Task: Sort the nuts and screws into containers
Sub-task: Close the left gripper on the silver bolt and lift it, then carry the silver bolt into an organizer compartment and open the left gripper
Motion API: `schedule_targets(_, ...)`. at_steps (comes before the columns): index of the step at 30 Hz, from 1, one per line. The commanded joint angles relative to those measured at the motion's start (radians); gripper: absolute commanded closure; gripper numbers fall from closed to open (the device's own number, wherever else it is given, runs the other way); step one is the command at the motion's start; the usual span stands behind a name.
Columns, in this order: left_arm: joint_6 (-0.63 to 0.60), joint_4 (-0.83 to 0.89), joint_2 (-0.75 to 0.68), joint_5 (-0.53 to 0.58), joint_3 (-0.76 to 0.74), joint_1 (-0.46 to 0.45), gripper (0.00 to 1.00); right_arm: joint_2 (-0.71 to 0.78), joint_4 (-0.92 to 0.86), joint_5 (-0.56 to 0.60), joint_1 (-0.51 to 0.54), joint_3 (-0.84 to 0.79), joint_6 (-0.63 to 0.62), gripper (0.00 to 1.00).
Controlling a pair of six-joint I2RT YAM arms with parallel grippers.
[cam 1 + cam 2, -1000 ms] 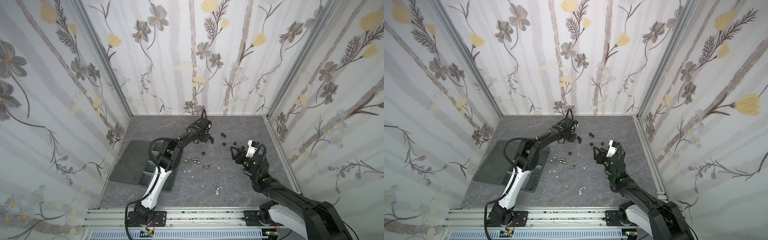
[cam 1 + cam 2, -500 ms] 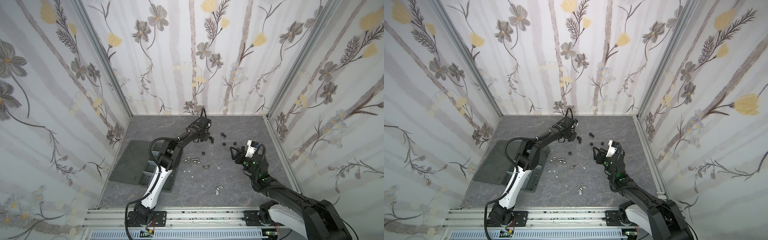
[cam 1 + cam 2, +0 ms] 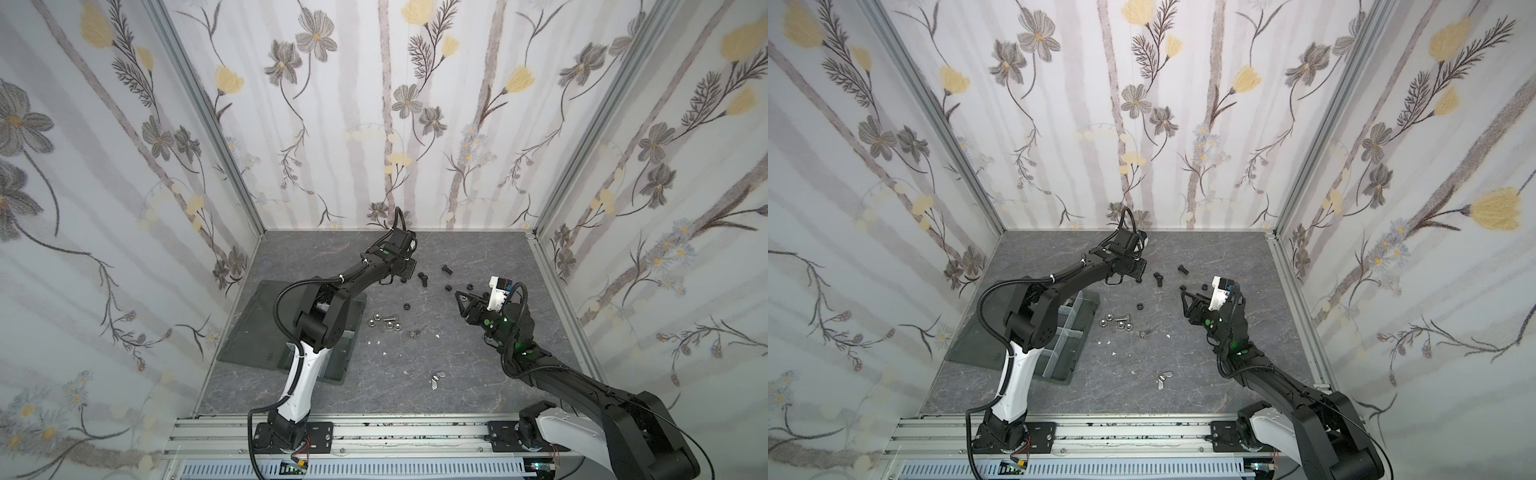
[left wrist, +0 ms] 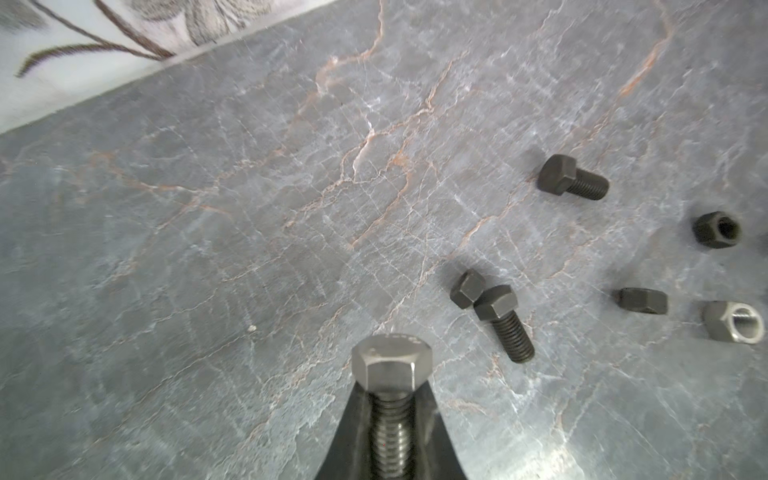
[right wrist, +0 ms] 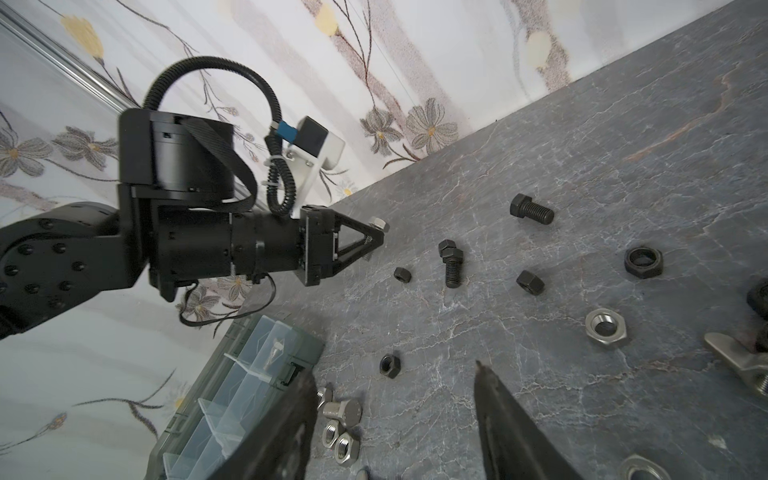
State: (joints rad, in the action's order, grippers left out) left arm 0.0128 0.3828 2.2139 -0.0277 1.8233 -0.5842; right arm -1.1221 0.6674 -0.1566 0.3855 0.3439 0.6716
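Flowered wallpaper (image 3: 374, 104) walls in a grey marbled tabletop (image 4: 208, 249) where the dark organiser tray (image 3: 1080, 357) lies, its compartments (image 5: 245, 365) split by translucent dividers and its flat lid panel (image 3: 976, 345) spread open on the side away from the loose parts. The left gripper (image 4: 390, 397) reaches past the tray's far end, well apart from it. Its jaws are clamped on the threaded shank of a silver screw (image 4: 390, 361), whose hex head sticks out beyond the fingertips. Farther still from the tray lie the black screws (image 4: 503, 320) and small black nuts (image 4: 717, 228), scattered on the surface with a silver nut (image 4: 733, 322) among them. Just beside the tray's long wall sits a cluster of silver nuts (image 5: 347, 446) with a second silver screw (image 5: 343, 413). A lone black nut (image 3: 1140, 306) lies between that cluster and the black scatter. Wing nuts (image 3: 1163, 378) rest well apart from the tray, off its near end. The right gripper (image 5: 394, 368) hangs above the table on the far side of the scatter from the tray, jaws standing apart with nothing held between them
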Motion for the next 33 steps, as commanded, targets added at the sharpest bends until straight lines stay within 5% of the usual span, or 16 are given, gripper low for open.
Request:
schedule_targets(1,0.039,-0.069,-0.086,0.014,-0.089,0.001,0.88,-0.033,0.004,-0.065,0.009,0.030,-0.007,0.39)
schedule_targets(16,0.142,-0.119,-0.365,0.051,-0.396,0.010,0.90,-0.091,-0.129,-0.036,0.114,0.134,-0.073,0.39)
schedule_targets(33,0.323,-0.223,-0.698,0.132,-0.852,0.182,0.90,-0.075,-0.178,-0.029,0.164,0.123,-0.098,0.38)
